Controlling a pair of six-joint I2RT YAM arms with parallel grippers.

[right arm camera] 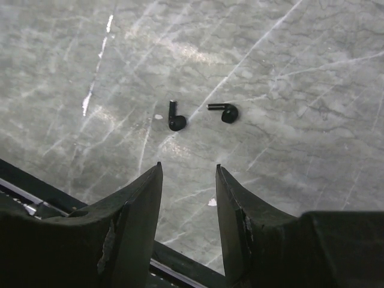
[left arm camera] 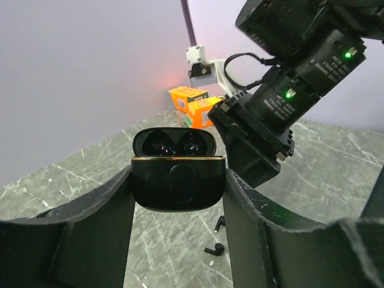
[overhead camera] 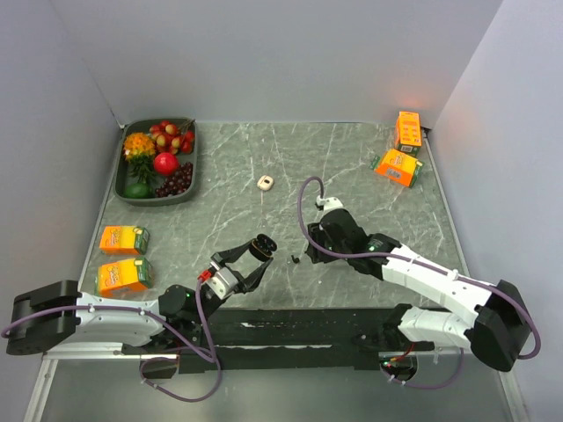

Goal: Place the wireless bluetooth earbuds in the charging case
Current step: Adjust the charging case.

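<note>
Black charging case (left arm camera: pixel 177 174) is clamped between the left fingers (left arm camera: pixel 90 222), one pressed on each side. It's held up off the bench (overhead camera: pixel 352 176) with the lid flipped open toward the right arm. The two wells inside look empty to me, but they're glossy and full of reflections, so don't quote me.

Moving right: both wireless bluetooth earbuds (right arm camera: pixel 176 117) are lying on the bench, close together but not touching, between the held case and the right arm. So neither one is in the case yet.

Now the bit that matters, imo. Over on the right arm, the right fingers (right arm camera: pixel 138 204) are spread apart with nothing between them, hovering just short of the buds. In the right wrist view one bud lies pretty much straight ahead of the gap, a touch toward that view's left. Its stem points away from the fingers, with the round head at the near end. The other bud (right arm camera: pixel 225 112) sits just beside it toward that view's right, stem lying crosswise.

Since the fingers close sideways, I'd guess the straight-ahead one is the natural pick, squeezed across its thin stem. The right arm is clearly the nearer one, and the left is busy anyway. These things are tiny, so a slightly off-centre close could just flick one away.
</note>
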